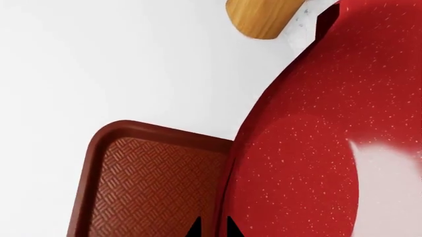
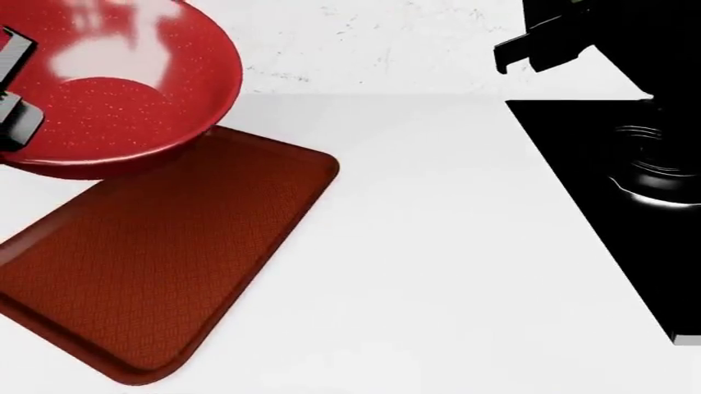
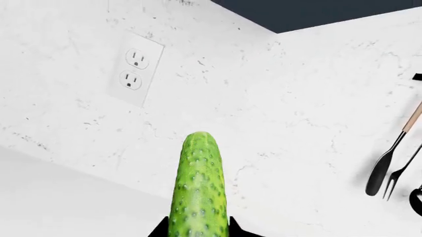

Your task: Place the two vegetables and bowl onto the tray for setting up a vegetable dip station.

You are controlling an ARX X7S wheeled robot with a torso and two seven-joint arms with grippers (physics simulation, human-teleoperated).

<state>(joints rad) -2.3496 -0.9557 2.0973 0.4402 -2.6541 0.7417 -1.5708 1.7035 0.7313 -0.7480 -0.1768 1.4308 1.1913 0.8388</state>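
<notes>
Head view shows the glossy red bowl [image 2: 121, 90] raised over the far end of the dark red-brown tray [image 2: 153, 271], which lies on the white surface [image 2: 438, 271]. The left hand [image 2: 16, 90] grips the bowl's rim at the picture's left edge. From the right wrist, the right hand [image 3: 197, 232] is closed around the bumpy green cucumber [image 3: 197, 187], lifted before a marble wall with a power outlet [image 3: 135, 74] and hanging utensils [image 3: 392, 158]. No carrot shows.
</notes>
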